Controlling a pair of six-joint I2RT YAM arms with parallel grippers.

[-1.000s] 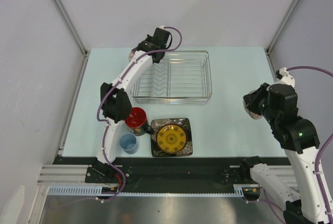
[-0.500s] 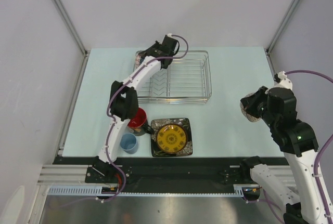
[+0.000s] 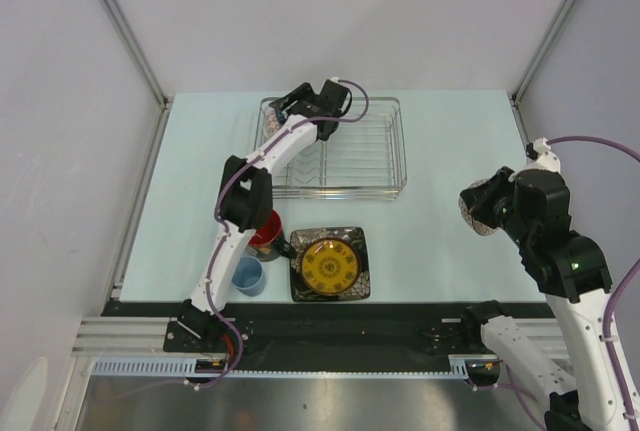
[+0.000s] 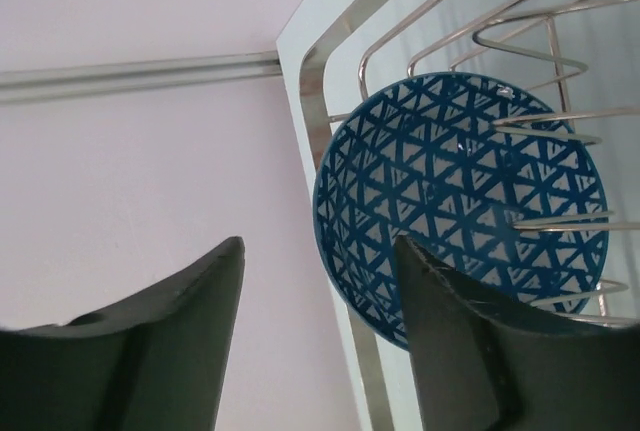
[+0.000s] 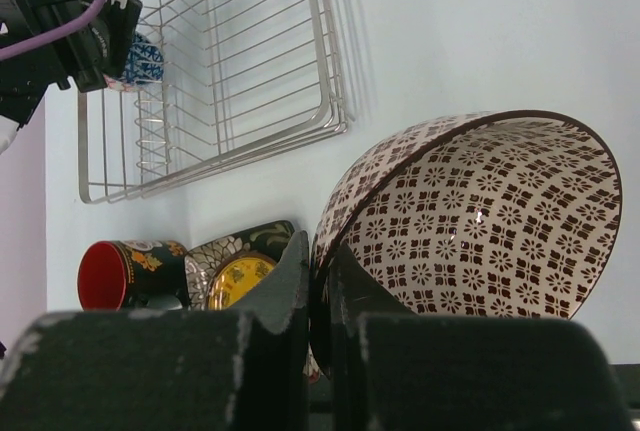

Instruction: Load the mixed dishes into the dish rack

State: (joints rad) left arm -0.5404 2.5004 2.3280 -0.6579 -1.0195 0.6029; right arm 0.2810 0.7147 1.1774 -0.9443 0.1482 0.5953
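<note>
Fingers of the left gripper [image 4: 318,246] stand wide apart, holding nothing, at the upper left corner of the rectangular silver wire dish rack [image 3: 403,151]. There the blue triangle-patterned bowl [image 4: 460,206] leans on edge among the wires. Far right in the top view, the right gripper [image 5: 318,251] pinches the rim of the brown-and-white patterned bowl [image 5: 480,221]. Below the rack sit the black mug with red inside [image 3: 265,231], the small light-blue cup [image 3: 246,275] and the yellow round plate [image 3: 329,264] on the dark square plate [image 3: 353,240].

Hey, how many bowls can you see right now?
2. A blue bowl sits among the wires in the far left corner of the rack; a brown-patterned bowl is pinched by its rim in the right tool. None seem hidden.
</note>
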